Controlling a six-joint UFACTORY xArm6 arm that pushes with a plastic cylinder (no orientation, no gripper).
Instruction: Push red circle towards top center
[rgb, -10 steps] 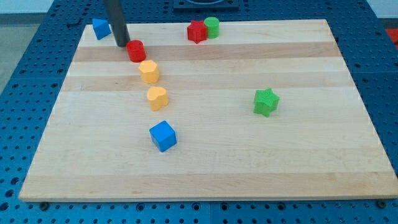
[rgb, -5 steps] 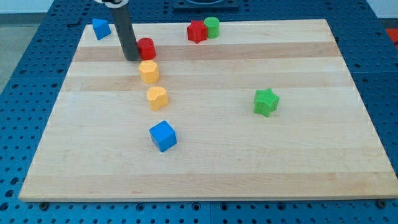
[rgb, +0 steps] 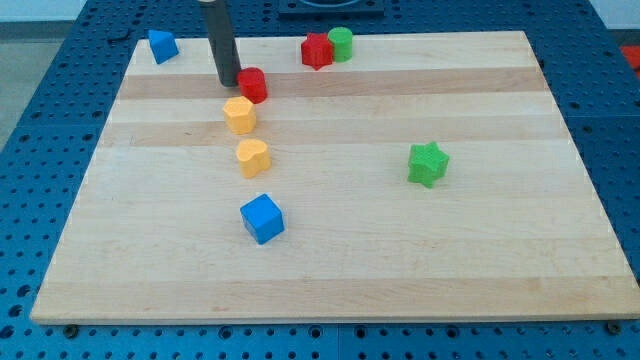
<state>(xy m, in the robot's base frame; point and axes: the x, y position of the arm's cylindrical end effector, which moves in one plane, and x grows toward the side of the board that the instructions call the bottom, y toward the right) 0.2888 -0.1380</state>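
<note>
My tip (rgb: 229, 83) down on the board, pressed against the left side of the red circle (rgb: 252, 85); no fingers here to open or close, only a bare rod. Circle sitting in the upper left part of the wooden board (rgb: 330, 280), just above the orange hexagon-like block (rgb: 239, 115), a second orange block (rgb: 252, 158) lower down and a blue cube (rgb: 262, 218) below that. Up at the top centre, a red star-like block (rgb: 317, 51) touching a green cylinder (rgb: 341, 43). Probably about halfway: circle near the top, yet well short of centre. Left to do: further push rightward and slightly upward, stopping short of that pair.
</note>
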